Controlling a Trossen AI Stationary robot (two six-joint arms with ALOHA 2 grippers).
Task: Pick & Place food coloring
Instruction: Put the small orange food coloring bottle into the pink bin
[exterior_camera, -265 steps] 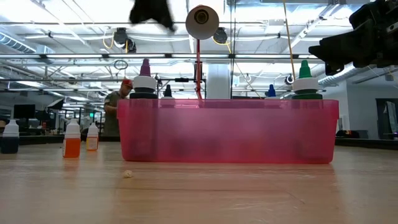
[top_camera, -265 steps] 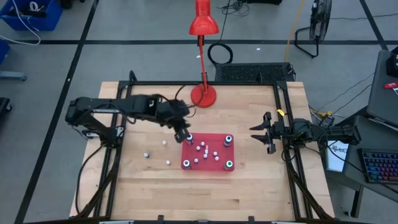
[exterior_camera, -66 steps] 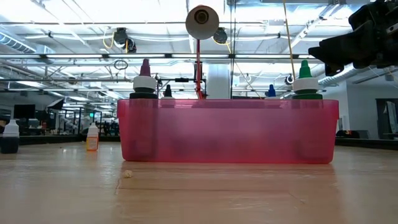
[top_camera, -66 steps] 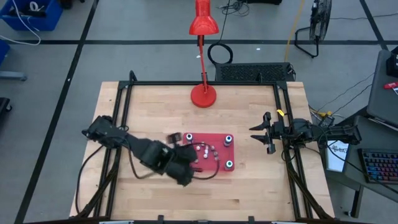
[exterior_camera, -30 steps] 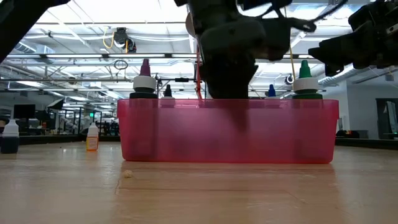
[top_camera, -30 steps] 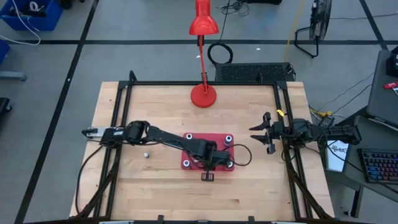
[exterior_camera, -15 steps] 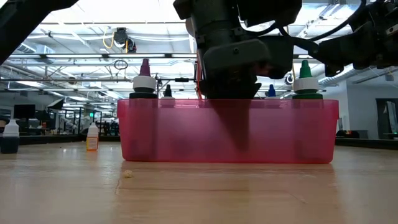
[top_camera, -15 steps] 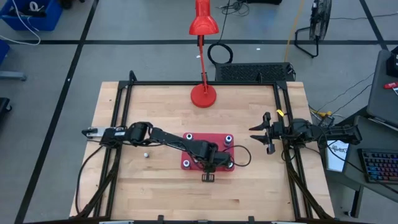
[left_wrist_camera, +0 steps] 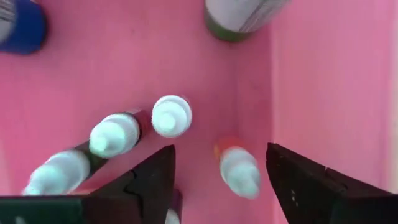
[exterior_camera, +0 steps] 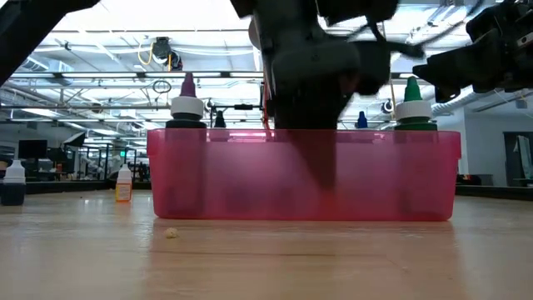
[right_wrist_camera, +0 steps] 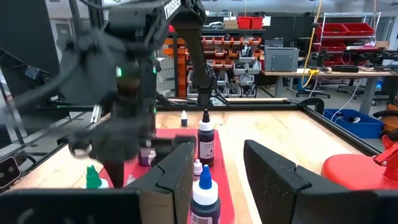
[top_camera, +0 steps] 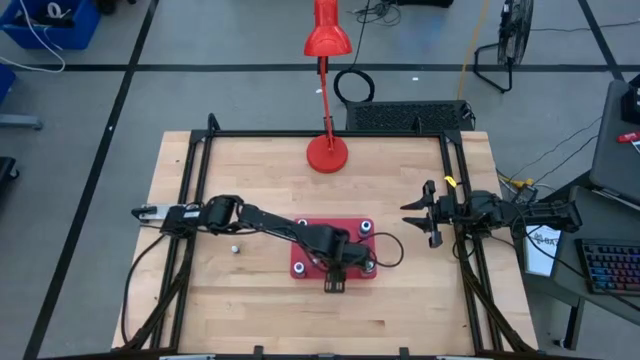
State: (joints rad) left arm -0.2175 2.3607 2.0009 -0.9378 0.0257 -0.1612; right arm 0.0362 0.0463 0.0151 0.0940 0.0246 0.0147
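Note:
The food coloring stands in a red tray (top_camera: 300, 268): larger bottles in its corners, a green-topped one (exterior_camera: 414, 104) and a purple-topped one (exterior_camera: 186, 104) among them, and small white-capped bottles (left_wrist_camera: 171, 116) on its floor. My left gripper (left_wrist_camera: 221, 154) points down into the tray, open. A small orange bottle (left_wrist_camera: 237, 168) stands between its fingers, apart from both. Two small bottles stand on the table left of the tray. My right gripper (top_camera: 428, 213) waits open at the table's right edge, holding nothing.
A red desk lamp (top_camera: 327, 155) stands on its base at the far middle of the table. In the low view a dark blue bottle (exterior_camera: 12, 185) and a small orange one (exterior_camera: 123, 185) stand left of the tray. Black rails (top_camera: 190, 200) run along the table's sides.
The red tray has slid a little toward the table's near edge, carrying its bottles with it, while my left gripper has come down into it.

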